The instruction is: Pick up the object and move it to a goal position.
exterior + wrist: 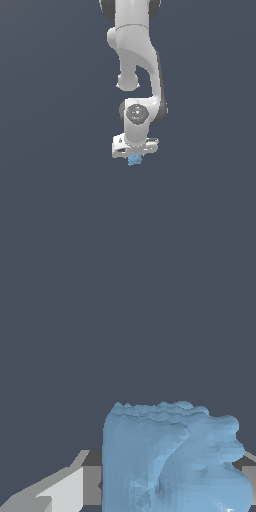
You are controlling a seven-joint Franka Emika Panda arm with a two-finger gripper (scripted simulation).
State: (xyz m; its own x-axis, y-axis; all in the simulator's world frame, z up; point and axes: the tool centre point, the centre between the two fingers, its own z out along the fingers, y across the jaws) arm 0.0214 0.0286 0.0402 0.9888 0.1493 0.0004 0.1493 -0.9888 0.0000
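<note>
The object (134, 160) is a small light-blue bumpy lump sticking out just below the white hand of the arm in the exterior view. My gripper (134, 157) points down and is shut on it; the fingers themselves are hidden behind the hand and the lump. In the wrist view the object (170, 456) fills the space between the two grey fingers (65, 488), and its bumpy sides touch the pads on both sides. The lump is much narrower than the hand above it.
A uniform dark grey-blue surface fills both views. The white arm (135, 55) reaches down from the top middle of the exterior view.
</note>
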